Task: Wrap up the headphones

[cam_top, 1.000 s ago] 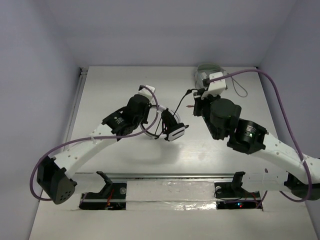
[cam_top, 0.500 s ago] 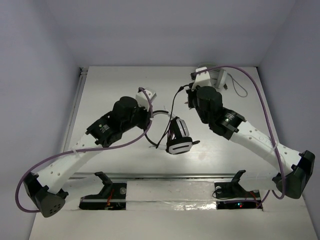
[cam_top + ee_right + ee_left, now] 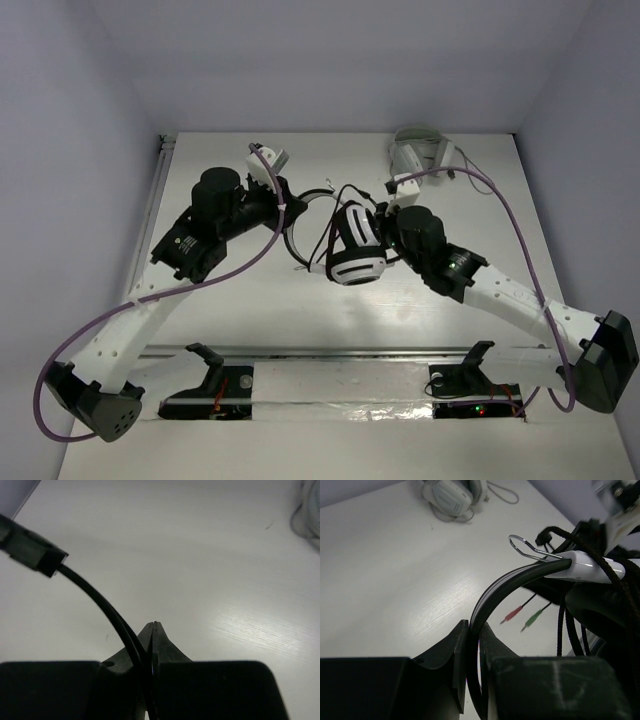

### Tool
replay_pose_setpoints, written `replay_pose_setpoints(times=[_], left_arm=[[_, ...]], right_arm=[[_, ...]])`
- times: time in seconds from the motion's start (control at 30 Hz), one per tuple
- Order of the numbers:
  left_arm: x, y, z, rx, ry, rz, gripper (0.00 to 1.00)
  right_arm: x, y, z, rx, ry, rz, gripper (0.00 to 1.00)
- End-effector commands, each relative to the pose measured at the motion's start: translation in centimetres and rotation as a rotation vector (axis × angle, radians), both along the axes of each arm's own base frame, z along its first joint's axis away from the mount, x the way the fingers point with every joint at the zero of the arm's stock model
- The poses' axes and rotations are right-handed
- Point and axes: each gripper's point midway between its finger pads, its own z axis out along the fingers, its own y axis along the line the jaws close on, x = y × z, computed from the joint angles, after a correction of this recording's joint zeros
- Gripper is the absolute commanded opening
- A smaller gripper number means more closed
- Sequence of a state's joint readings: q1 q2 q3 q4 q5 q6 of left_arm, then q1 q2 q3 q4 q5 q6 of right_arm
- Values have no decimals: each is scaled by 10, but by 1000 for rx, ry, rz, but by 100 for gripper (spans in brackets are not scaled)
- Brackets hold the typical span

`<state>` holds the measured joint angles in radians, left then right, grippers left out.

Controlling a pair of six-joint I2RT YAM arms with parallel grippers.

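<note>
The left gripper (image 3: 472,628) had risen, clamping the white-and-black over-ear headphones (image 3: 358,258) by their thin headband (image 3: 501,581). The right gripper (image 3: 154,629) pinched their black cable (image 3: 97,602).

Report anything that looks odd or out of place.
Nothing looks damaged. The headphones are held up, headband pinched by the left gripper, cable pinched by the right gripper. The cable's loose loops droop untidily and its red and green plugs dangle free.

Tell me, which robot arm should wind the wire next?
Probably the right. The right gripper is shut on the thin black cable, so it can carry it round. The left gripper is clamped on the headband, holding the headphones, so it looks busy.
</note>
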<state>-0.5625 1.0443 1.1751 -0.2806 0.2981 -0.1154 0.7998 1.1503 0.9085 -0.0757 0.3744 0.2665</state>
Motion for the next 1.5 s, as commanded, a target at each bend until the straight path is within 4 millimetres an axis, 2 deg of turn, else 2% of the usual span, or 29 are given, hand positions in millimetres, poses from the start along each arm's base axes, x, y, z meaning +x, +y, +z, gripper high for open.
replay_pose_setpoints(times=[0.0, 0.03, 0.07, 0.17, 0.2, 0.27, 0.3, 0.33, 0.37, 0.43, 0.47, 0.53, 0.6, 0.67, 0.77, 0.8, 0.83, 1.0, 1.1, 1.17, 1.2, 1.23, 1.27, 1.37, 1.4, 1.47], left_arm=[[-3, -14, 82, -231, -142, -46, 0], [-3, -15, 85, -248, -143, -46, 0], [-3, -17, 92, -283, -144, -45, 0], [4, -13, 106, -347, -161, 9, 0], [5, -12, 109, -376, -148, 27, 0], [7, -11, 116, -409, -162, 42, 0], [8, -12, 115, -416, -156, 41, 0], [7, -13, 117, -426, -158, 35, 0], [7, -15, 114, -422, -153, 24, 0], [9, -15, 108, -411, -149, 29, 0], [13, -13, 100, -397, -142, 53, 0], [14, -10, 93, -388, -141, 70, 0], [13, -12, 84, -377, -129, 75, 0], [12, -14, 80, -372, -124, 76, 0], [7, -24, 78, -350, -118, 80, 0], [6, -27, 78, -335, -128, 83, 0], [-1, -35, 77, -325, -125, 65, 0], [-7, -43, 78, -310, -124, 72, 0], [-13, -49, 67, -295, -96, 59, 0], [-18, -52, 62, -285, -85, 46, 0], [-21, -56, 57, -278, -76, 35, 0], [-23, -60, 53, -271, -70, 29, 0], [-21, -60, 45, -264, -64, 37, 0], [-14, -68, 22, -251, -27, 46, 0], [-7, -67, 0, -222, -6, 85, 0], [6, -70, -23, -212, 13, 134, 0]], right_arm=[[-11, 23, 32, 224, -50, 95, 6], [-14, 25, 33, 245, -48, 113, 7], [-18, 27, 25, 270, -27, 122, 8], [-27, 28, 32, 364, -21, 137, 10], [-30, 27, 27, 386, -11, 136, 12], [-37, 23, 28, 450, 10, 125, 22], [-38, 19, 18, 449, 35, 105, 24], [-39, 16, 16, 454, 44, 88, 34], [-42, 10, 20, 474, 39, 72, 39], [-46, 1, 10, 461, 69, 41, 52], [-52, -5, 18, 482, 58, 38, 56], [-60, -12, 14, 481, 66, 40, 61], [-71, -21, 22, 510, 51, 53, 62], [-78, -32, 17, 503, 62, 31, 63], [-84, -55, 19, 491, 60, -39, 63], [-87, -62, 12, 463, 81, -63, 63], [-91, -70, 19, 477, 64, -76, 63], [-102, -111, 34, 486, 51, -211, 61], [-106, -139, 46, 543, 13, -321, 55], [-107, -155, 58, 589, -36, -379, 47], [-107, -159, 61, 597, -48, -393, 42], [-107, -162, 67, 606, -64, -402, 31], [-105, -165, 70, 596, -76, -419, 28], [-99, -169, 76, 581, -87, -462, 23], [-96, -167, 75, 568, -83, -473, 23], [-94, -167, 77, 569, -95, -477, 23]])
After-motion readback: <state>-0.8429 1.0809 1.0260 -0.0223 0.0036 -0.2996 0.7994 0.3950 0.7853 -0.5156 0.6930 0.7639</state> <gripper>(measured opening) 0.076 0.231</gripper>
